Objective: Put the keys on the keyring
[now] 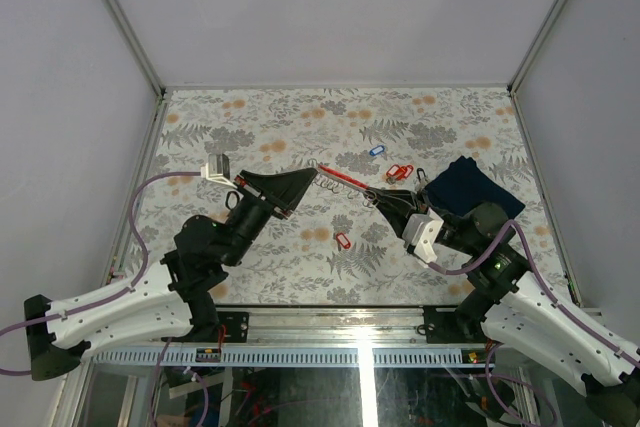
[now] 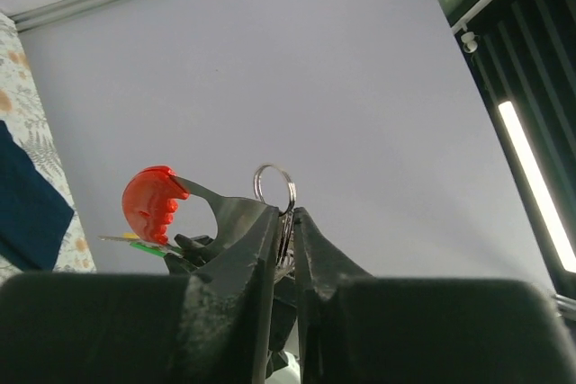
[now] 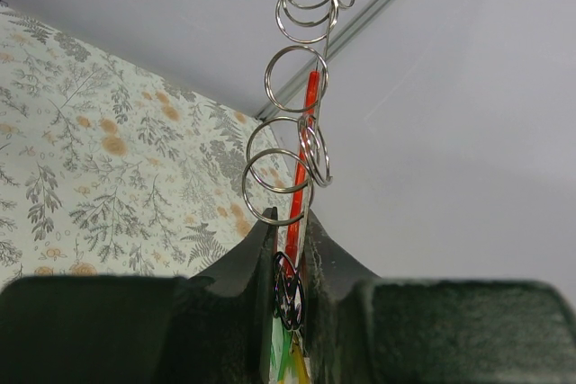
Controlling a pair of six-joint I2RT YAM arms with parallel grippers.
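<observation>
The keyring (image 1: 345,179) is a string of silver rings along a red strip, stretched in the air between both grippers. My left gripper (image 1: 305,179) is shut on its end ring (image 2: 274,188), which pokes up between the fingertips of the left gripper (image 2: 286,211). My right gripper (image 1: 383,197) is shut on the other end, with the red strip (image 3: 310,123) and several rings (image 3: 297,78) rising from the jaws of the right gripper (image 3: 292,222). Keys lie loose on the table: a blue-tagged one (image 1: 376,150), red-tagged ones (image 1: 400,172) and another red-tagged one (image 1: 342,241).
A dark navy folded cloth (image 1: 475,187) lies at the right, just behind my right gripper. The table (image 1: 250,127) has a leaf-patterned cover and is enclosed by white walls on three sides.
</observation>
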